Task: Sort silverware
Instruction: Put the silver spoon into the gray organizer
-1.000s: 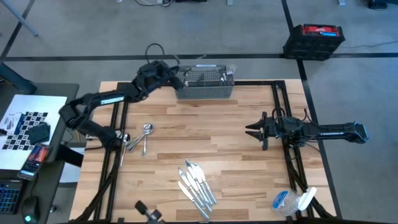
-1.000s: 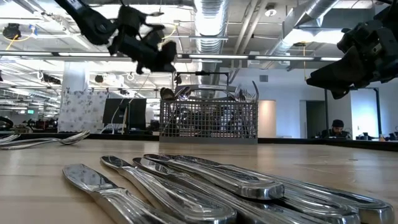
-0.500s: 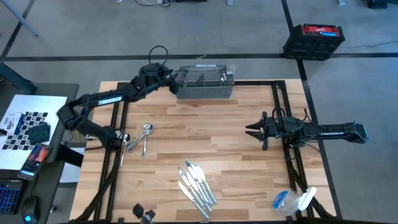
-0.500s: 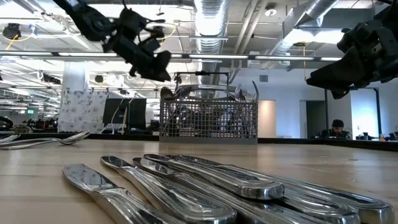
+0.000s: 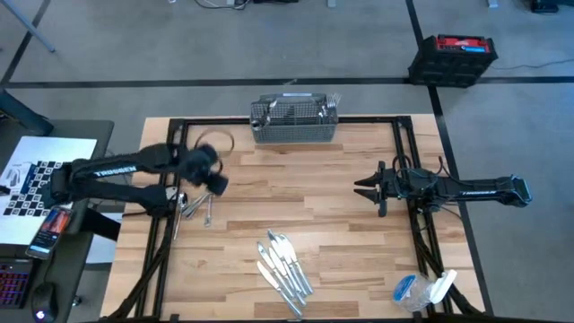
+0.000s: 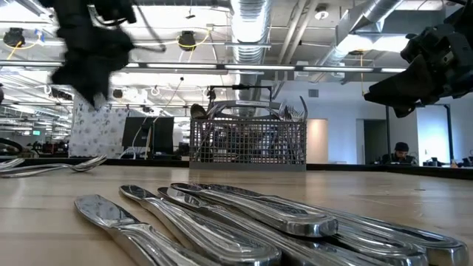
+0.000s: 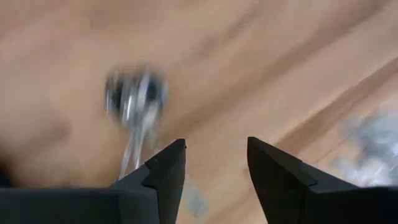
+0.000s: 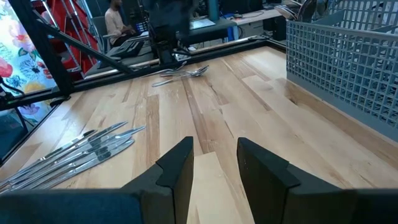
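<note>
High view: the left gripper (image 5: 215, 182) hangs over the spoons (image 5: 202, 201) at the bench's (image 5: 359, 260) left edge, knives (image 5: 284, 265) grouped nearer the front, the mesh basket (image 5: 294, 121) at the back, and the right gripper (image 5: 368, 189) waiting apart. Left wrist view: empty jaws gape above what seems a spoon bowl, so descending and closing comes next. Right wrist view: jaws parted, holding nothing.

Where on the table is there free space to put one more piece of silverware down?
The middle is bare, between the wire basket, the knives and the right gripper. It is crowded at the spoons, under the left gripper.
</note>
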